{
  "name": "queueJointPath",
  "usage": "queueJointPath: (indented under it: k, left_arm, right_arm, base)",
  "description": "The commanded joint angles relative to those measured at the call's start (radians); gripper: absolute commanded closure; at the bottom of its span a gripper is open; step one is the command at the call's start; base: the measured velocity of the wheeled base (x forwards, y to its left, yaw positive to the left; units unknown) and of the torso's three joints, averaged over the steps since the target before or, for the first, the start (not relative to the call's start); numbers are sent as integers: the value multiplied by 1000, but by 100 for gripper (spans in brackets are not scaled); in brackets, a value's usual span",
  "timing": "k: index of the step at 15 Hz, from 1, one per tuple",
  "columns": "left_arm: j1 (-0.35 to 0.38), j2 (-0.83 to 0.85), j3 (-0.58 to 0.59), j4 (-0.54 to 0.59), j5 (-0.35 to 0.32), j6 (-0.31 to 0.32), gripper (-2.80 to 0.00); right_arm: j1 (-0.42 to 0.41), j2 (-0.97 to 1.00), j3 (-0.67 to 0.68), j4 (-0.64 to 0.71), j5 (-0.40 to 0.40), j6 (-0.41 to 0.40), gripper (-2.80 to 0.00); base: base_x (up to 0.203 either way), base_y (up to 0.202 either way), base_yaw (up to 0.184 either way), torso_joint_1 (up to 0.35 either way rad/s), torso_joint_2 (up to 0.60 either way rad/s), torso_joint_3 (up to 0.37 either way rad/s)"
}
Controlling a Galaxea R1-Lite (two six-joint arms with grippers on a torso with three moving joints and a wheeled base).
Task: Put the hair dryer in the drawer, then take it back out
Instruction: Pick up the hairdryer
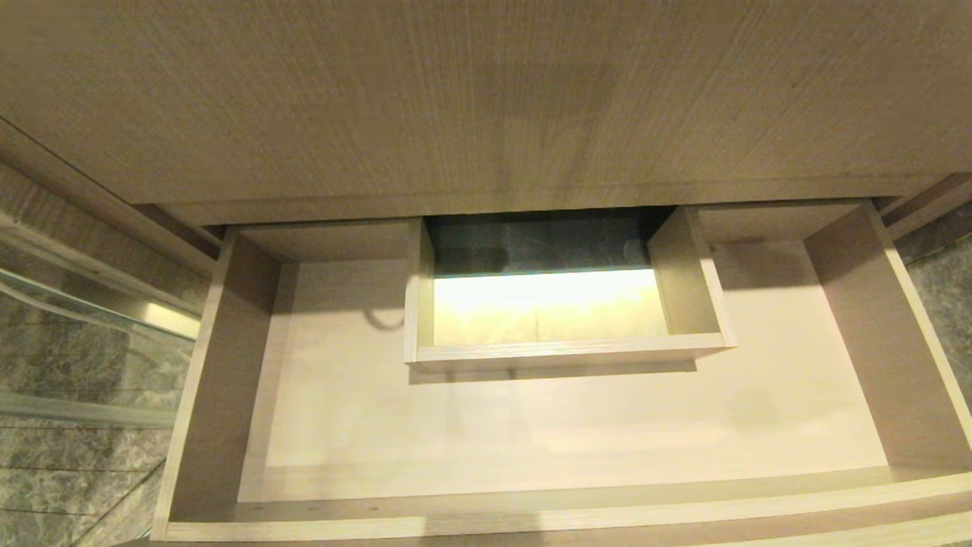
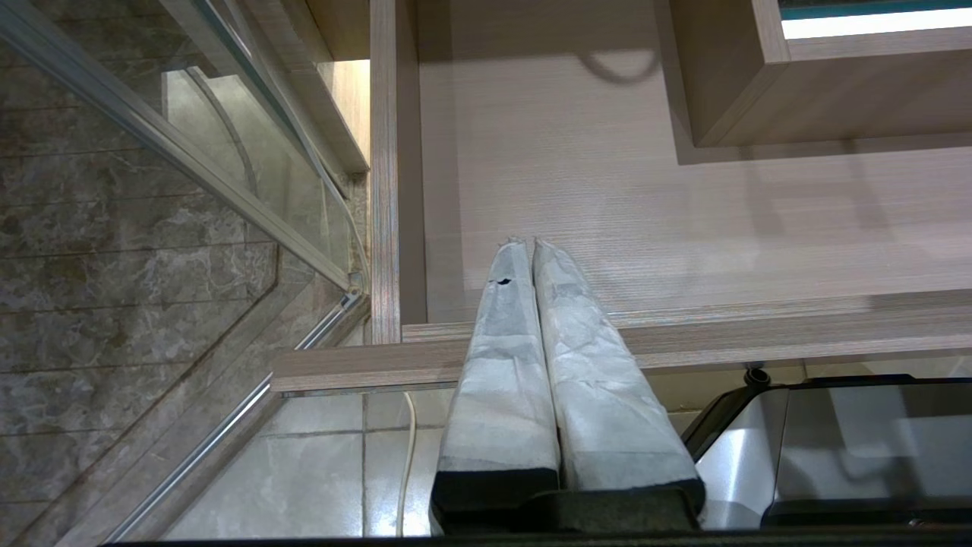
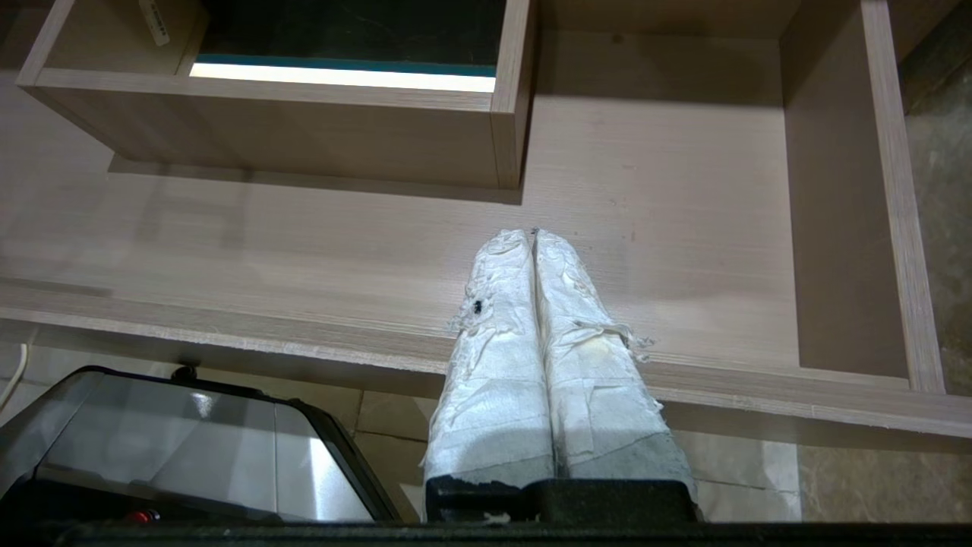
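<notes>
The drawer (image 1: 228, 357) stands pulled open and bare; its box-shaped cut-out (image 1: 566, 353) holds nothing. The hair dryer is in no view. The left gripper (image 2: 524, 241) and right gripper (image 3: 531, 232) hover above the drawer's front edge, jaws pressed together, empty. Risk, I judge: reaching past the low front, an arm may clip it or the cut-out wall ahead.

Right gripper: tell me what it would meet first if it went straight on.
Probably the drawer floor: the shut right gripper points at bare wood beside the box-shaped cut-out. Depth is unclear.
</notes>
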Motion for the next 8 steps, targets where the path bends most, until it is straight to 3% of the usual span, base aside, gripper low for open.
queueJointPath:
  k: [1,5,8]
  left_arm:
    - [0,0,2,0,0,0,0]
    - [0,0,2,0,0,0,0]
    - [0,0,2,0,0,0,0]
  right_arm:
    - [0,-38,40,-2,5,-3,0]
    - [0,-38,40,-3,1,4,0]
    - [-1,-38,40,-1,0,2,0]
  base:
    - [0,0,0,0,0,0]
    - [0,0,0,0,0,0]
    - [0,0,0,-160,175,41]
